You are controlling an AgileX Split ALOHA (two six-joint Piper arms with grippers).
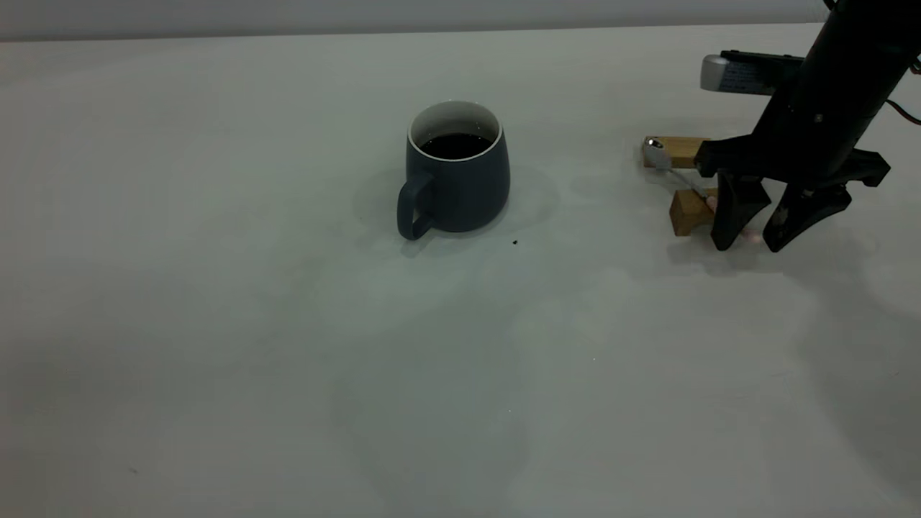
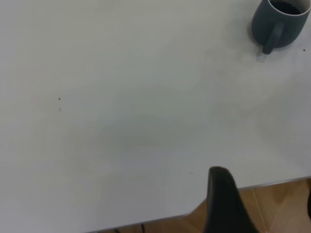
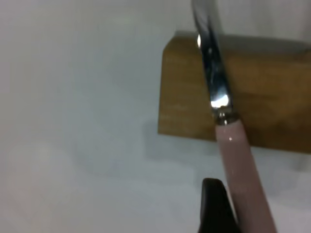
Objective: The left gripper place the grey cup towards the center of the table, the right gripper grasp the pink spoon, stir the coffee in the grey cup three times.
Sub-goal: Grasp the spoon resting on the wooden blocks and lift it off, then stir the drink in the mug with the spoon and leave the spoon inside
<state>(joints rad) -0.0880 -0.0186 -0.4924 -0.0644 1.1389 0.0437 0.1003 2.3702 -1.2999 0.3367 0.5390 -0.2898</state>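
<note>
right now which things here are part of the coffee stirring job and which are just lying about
Part of the job:
grey cup, mid-table
coffee inside it
pink spoon, propped across the blocks
right pincer, open, straddling the spoon handle
left pincer, back at the table edge

Just lying about:
two wooden blocks, only holding the spoon up
dark speck on the table

table (image 1: 216, 324) bare around grey cup (image 1: 456, 173) | wooden blocks (image 1: 689, 211) crowd pink spoon (image 3: 240, 179)

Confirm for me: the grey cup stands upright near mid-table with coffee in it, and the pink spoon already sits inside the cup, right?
Not quite. The grey cup does stand upright holding coffee, but the exterior view shows the pink spoon lying across the wooden blocks, at the right gripper.
</note>
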